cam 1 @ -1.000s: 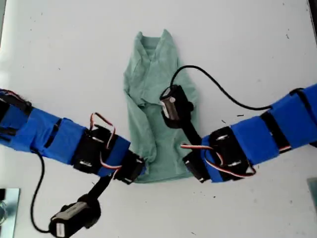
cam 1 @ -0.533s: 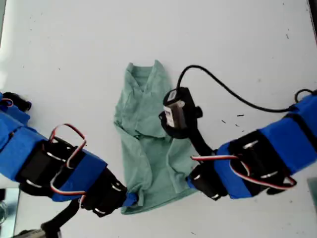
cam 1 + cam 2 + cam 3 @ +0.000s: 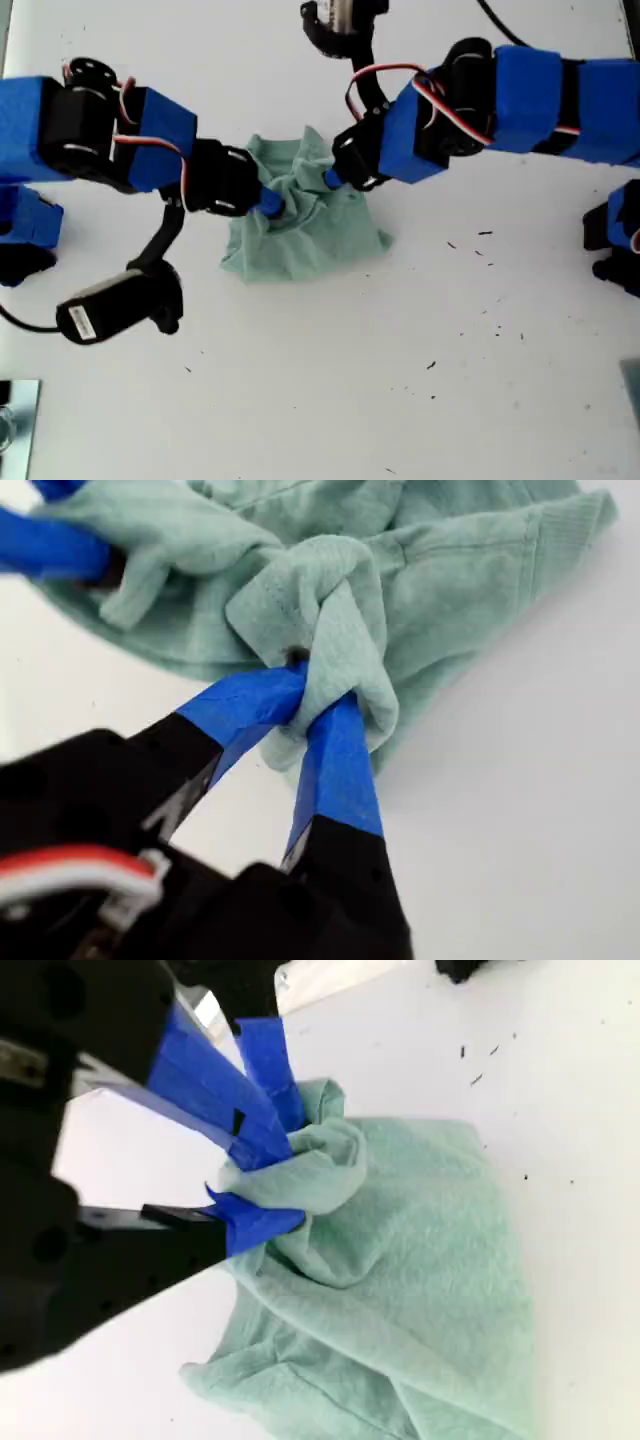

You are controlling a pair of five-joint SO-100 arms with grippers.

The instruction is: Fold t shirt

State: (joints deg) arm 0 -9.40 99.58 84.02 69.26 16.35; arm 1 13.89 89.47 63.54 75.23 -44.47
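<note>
T shirt (image 3: 310, 235) bunched, pinched between both tools.

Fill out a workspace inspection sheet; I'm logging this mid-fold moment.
Surface: white table.
Job's things: shirt bunched up, not flat.
Clutter: dark specks on the table.
Hands: my first hand and my second hand are each shut on a bunch of shirt.
Cables: red-white wires loop on an arm; black cable at the exterior view's left edge.
Surroundings: shiny object at the exterior view's lower-left corner.
</note>
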